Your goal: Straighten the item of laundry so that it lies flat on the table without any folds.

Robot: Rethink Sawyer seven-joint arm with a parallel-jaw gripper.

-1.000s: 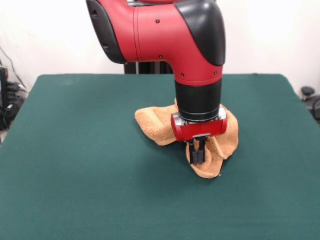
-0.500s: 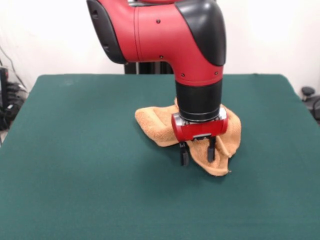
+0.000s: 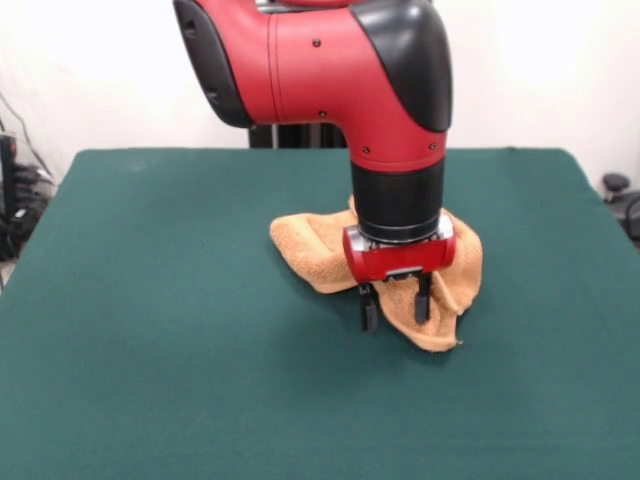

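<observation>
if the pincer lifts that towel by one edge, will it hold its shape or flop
Probably flop: the towel lies in soft, rumpled folds. Its terry pile likely grips rather than slips. The open pincer hangs over it.

Plain dark green across the table (image 3: 150, 330), no pattern. Orange-tan on the towel (image 3: 310, 255), of one shade throughout, with a nubbly terry look. Glossy red on the arm (image 3: 320, 70) with black sections at elbow and wrist, a red band just above the gripper (image 3: 396, 305), black on its fingers (image 3: 369, 310); off-white on the wall (image 3: 540, 70) behind.
</observation>
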